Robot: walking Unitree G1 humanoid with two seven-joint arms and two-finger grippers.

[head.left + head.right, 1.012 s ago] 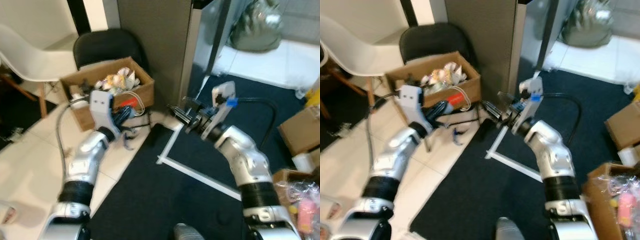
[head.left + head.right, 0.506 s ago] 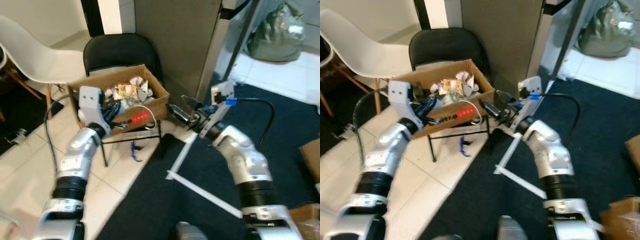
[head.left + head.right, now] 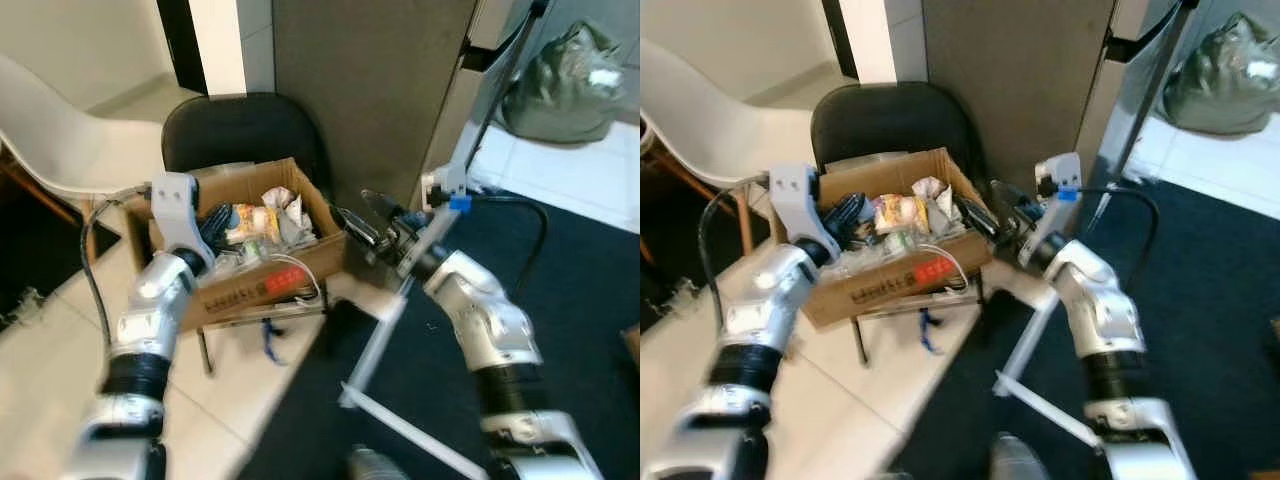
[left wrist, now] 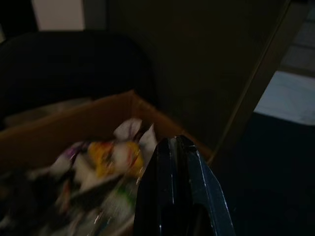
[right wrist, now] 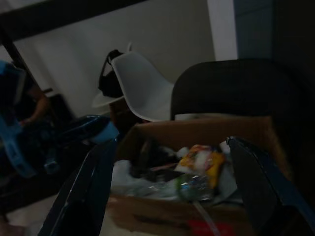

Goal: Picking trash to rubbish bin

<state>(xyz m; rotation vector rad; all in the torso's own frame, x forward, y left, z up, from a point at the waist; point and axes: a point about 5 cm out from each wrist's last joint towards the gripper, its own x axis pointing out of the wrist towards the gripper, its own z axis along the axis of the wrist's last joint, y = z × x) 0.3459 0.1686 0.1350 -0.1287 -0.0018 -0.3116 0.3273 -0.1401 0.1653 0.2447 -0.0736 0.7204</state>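
A cardboard box (image 3: 262,268) full of trash (image 3: 262,222) sits on a black chair (image 3: 236,131). The left gripper (image 3: 213,228) hangs over the box at 9 o'clock, fingers pressed together. The right gripper (image 3: 357,218) waits just beside it at 3 o'clock, fingers spread wide.

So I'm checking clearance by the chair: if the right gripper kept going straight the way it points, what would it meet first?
Most likely the cardboard box of trash on the black chair. The open right gripper points at its near corner, and its wrist view looks straight into the box. Depth is hard to judge, so this is a best guess.
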